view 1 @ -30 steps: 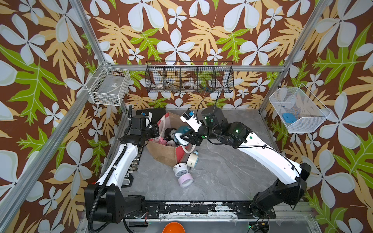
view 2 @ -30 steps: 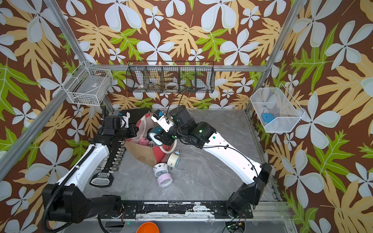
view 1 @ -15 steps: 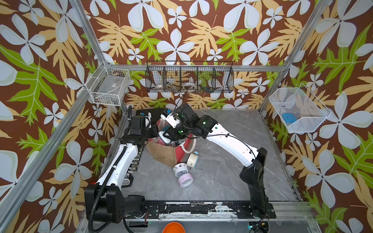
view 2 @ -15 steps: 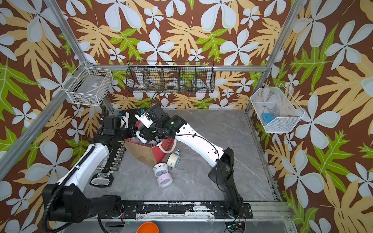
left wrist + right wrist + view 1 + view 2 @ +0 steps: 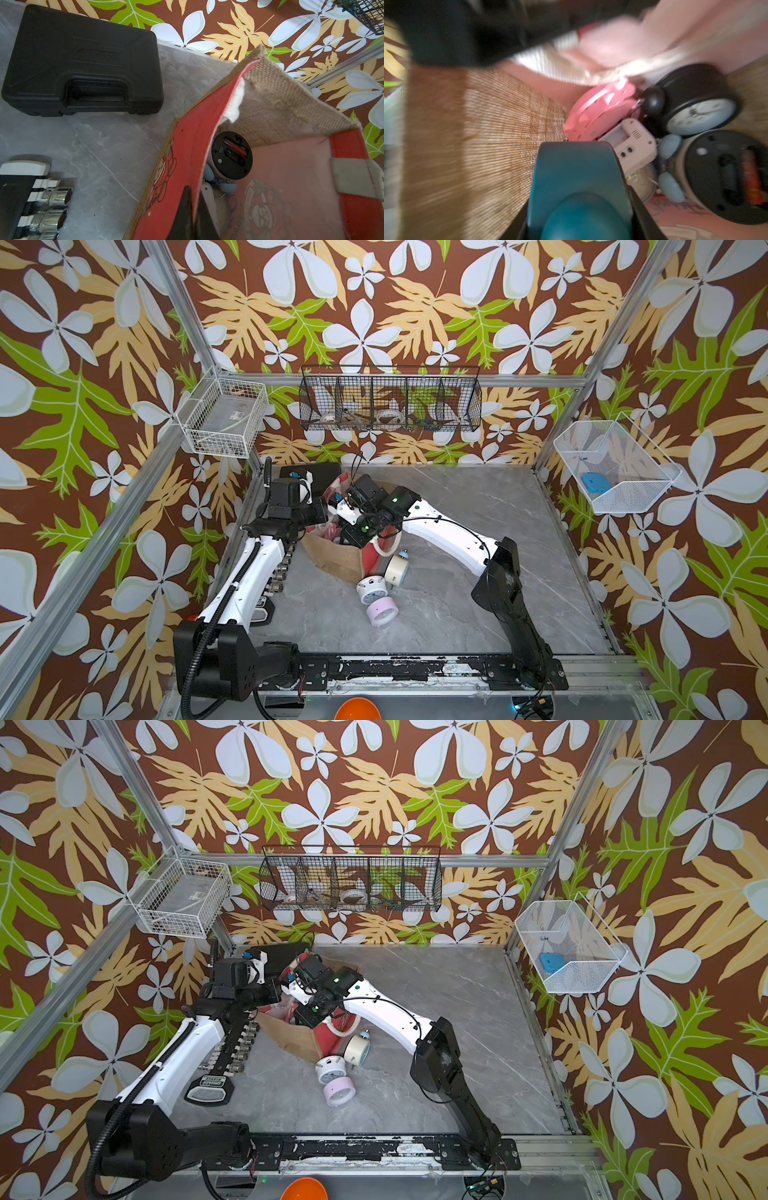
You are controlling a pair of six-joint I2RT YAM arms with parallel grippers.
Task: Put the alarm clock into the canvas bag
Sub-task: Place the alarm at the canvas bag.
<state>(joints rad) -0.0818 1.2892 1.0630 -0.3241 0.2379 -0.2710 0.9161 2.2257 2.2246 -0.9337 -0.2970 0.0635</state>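
Lettering first. The embossed mark on the flat black moulded-plastic case (image 5: 83, 62) is too faint to read. The end label on the black socket rail (image 5: 235, 1052), lined with chrome sockets, is too small. The boxy canvas bag (image 5: 336, 560) has red printed panels, coarse tan burlap sides and pale pink lining. Its red panel shows a cartoon figure, no legible words.

The left arm runs from the near-left base along the desk's left edge, wrist at the bag's rim. The left end effector (image 5: 193, 216) is clenched on a red panel's top edge, one dark finger on each side of the cloth, and the mouth stands agape.

The right arm's black link rises from the near-right base. Its white forearm slants across the grey marble-patterned desk (image 5: 457, 614), wrist tipped into the bag. The right end effector (image 5: 579, 199) is grasping the glossy teal alarm clock (image 5: 575, 166), black fingers on both flanks. The clock sits inside the bag's mouth beside a burlap wall; whether it touches the pile I cannot tell.

In the bag, somewhat blurred, lie a round black clock with a pale dial (image 5: 695, 104), a pink plastic clock (image 5: 602, 110), a white boxy digital clock (image 5: 631, 143) and a blue-belled clock with an open black back (image 5: 231, 155).

Outside, by the bag's near corner, lie a cream round clock (image 5: 397, 568), a white round clock (image 5: 370, 589) and a lilac round clock (image 5: 382, 610).
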